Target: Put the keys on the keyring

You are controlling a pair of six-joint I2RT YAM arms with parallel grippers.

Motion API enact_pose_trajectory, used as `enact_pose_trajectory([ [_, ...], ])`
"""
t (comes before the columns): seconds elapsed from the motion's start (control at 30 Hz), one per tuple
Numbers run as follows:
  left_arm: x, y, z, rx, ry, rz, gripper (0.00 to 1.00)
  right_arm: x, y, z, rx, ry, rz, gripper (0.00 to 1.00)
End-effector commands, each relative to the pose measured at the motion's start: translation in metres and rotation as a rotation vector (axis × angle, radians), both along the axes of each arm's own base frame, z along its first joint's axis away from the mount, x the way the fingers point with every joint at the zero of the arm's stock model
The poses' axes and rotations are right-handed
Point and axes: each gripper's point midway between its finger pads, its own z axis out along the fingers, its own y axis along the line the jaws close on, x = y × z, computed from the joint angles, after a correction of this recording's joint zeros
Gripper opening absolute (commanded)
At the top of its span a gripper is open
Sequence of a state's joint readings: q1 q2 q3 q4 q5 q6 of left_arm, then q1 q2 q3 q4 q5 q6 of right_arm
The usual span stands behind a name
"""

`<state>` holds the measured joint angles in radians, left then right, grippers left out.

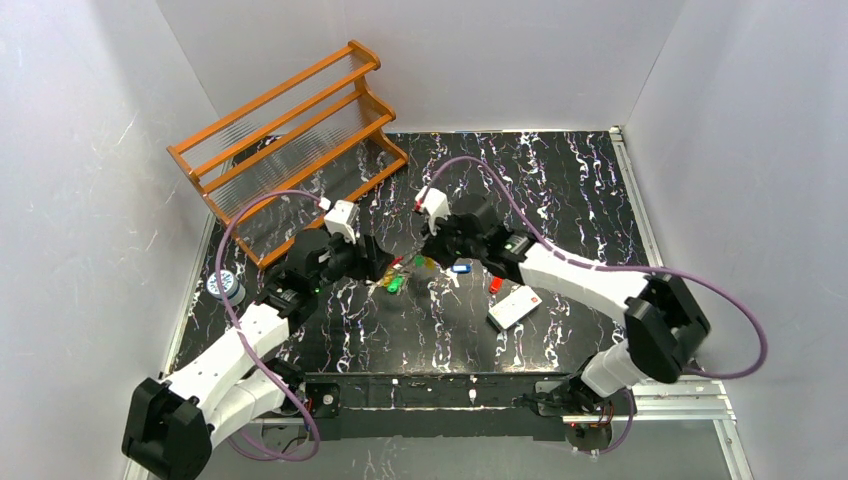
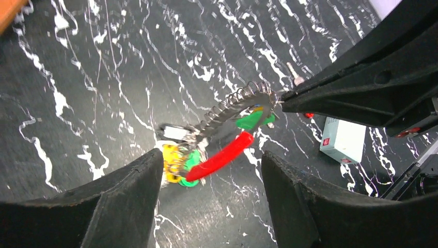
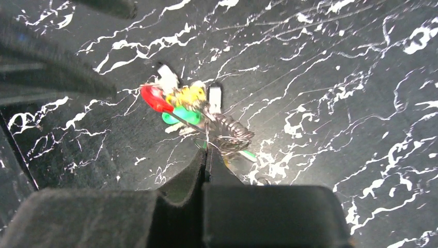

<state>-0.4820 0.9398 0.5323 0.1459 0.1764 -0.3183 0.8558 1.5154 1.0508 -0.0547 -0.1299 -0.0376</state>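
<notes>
Keyring (image 2: 230,106) held above central table (image 1: 560,180), edges distant

This is a robotics lab test cell: plain white panels (image 1: 80,150) box in a black marbled counter (image 1: 570,180), with two cabled robot arms (image 1: 580,275) bolted to a dark bar (image 1: 430,388) at its edge.

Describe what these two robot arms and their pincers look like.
The left arm and right arm are white tubes with black joints, each trailed by a looping purple cable. The left gripper and right gripper have black, wedge-shaped fingers.
</notes>
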Motion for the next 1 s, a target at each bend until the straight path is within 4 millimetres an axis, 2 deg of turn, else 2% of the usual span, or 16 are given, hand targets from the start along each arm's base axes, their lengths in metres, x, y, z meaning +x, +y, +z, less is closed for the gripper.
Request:
enact_pose_trajectory([
  [0.0, -0.003, -0.005, 0.039, 0.019, -0.149, -0.096, 0.68, -0.001, 0.006, 0.054, 0.170, -0.289, 0.126, 0.01],
  [0.17, -0.014, -0.013, 0.066, 0.038, -0.313, -0.230, 0.68, -0.025, 0.009, 0.056, 0.189, -0.335, 0.286, 0.01],
  [0.33, -0.038, -0.026, 0.075, 0.087, -0.476, -0.443, 0.67, -0.041, 0.014, 0.057, 0.204, -0.315, 0.392, 0.01],
  [0.47, -0.055, -0.032, 0.070, 0.136, -0.579, -0.590, 0.61, -0.055, 0.017, 0.063, 0.241, -0.322, 0.473, 0.01],
  [0.63, -0.066, -0.032, 0.064, 0.204, -0.696, -0.690, 0.55, -0.070, 0.018, 0.065, 0.265, -0.337, 0.565, 0.01],
  [0.83, -0.075, -0.038, 0.052, 0.205, -0.716, -0.782, 0.39, -0.077, 0.020, 0.069, 0.295, -0.320, 0.602, 0.01],
  [0.97, -0.073, -0.038, 0.043, 0.226, -0.714, -0.794, 0.34, -0.078, 0.021, 0.070, 0.303, -0.316, 0.605, 0.01],
])
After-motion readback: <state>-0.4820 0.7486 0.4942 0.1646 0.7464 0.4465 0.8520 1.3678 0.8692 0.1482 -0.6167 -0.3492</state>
